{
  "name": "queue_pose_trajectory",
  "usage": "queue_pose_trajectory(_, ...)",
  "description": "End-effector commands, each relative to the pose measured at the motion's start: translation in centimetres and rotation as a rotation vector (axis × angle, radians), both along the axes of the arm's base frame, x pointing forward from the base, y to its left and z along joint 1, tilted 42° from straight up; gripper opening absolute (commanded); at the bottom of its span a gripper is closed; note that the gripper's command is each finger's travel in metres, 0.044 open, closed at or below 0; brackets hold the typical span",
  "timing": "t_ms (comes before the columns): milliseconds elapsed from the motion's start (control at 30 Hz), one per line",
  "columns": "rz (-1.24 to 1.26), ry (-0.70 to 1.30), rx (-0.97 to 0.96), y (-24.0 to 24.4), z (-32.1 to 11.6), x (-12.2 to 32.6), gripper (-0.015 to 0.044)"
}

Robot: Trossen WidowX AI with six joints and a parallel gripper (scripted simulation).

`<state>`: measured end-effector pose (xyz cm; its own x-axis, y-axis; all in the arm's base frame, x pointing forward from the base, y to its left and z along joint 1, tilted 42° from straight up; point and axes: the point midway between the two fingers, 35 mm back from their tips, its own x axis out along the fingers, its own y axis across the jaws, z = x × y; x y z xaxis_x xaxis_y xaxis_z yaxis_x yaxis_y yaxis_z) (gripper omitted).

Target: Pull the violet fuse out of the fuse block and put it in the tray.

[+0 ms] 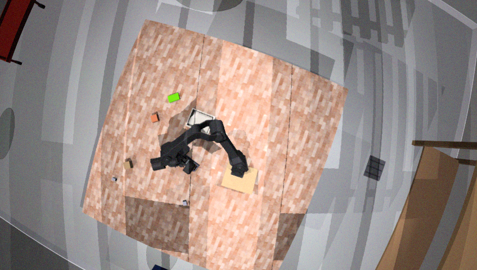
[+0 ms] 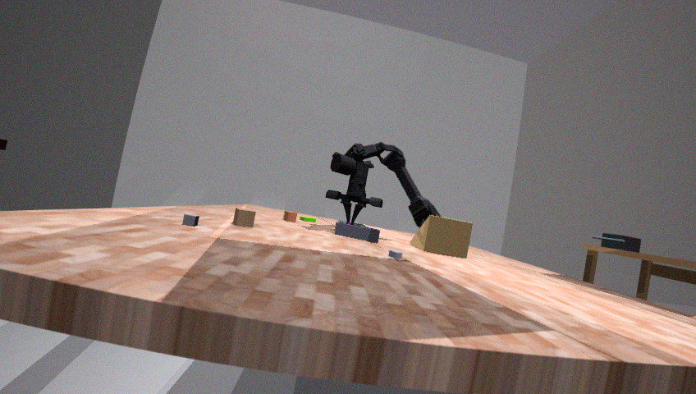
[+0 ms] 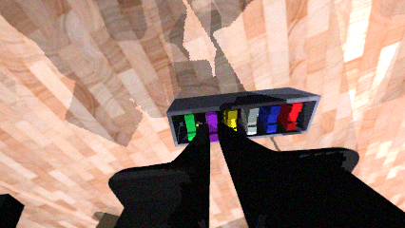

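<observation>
The grey fuse block (image 2: 355,231) (image 3: 200,103) stands under my gripper (image 2: 350,222) (image 3: 212,126), which points down and is shut on the violet fuse (image 3: 212,119). A bit of violet shows at the fingertips at the block's top in the exterior view. How far the fuse is out of its slot I cannot tell. In the wrist view the green fuse (image 3: 190,124) is close left of the fingers and the yellow fuse (image 3: 231,117) close right. White, blue and red fuses stand further right. The white tray (image 1: 199,117) is partly covered by the arm in the top view.
A large tan box (image 1: 238,184) (image 2: 446,236) stands by the arm's base. A bright green box (image 1: 173,97) (image 2: 307,219), an orange cube (image 1: 154,118) (image 2: 290,216), a tan cube (image 1: 127,164) (image 2: 244,217) and two small grey blocks (image 1: 184,203) (image 2: 394,254) lie around.
</observation>
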<state>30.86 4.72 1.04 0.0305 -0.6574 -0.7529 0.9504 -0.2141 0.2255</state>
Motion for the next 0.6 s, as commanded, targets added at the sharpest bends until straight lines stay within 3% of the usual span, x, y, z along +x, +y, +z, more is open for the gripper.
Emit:
queue_pose_trajectory(0, 0.0, -0.003, 0.003, 0.27, 0.19, 0.03, 0.0)
queue_pose_trajectory(567, 0.001, -0.003, 0.003, 0.82, 0.8, 0.02, 0.0)
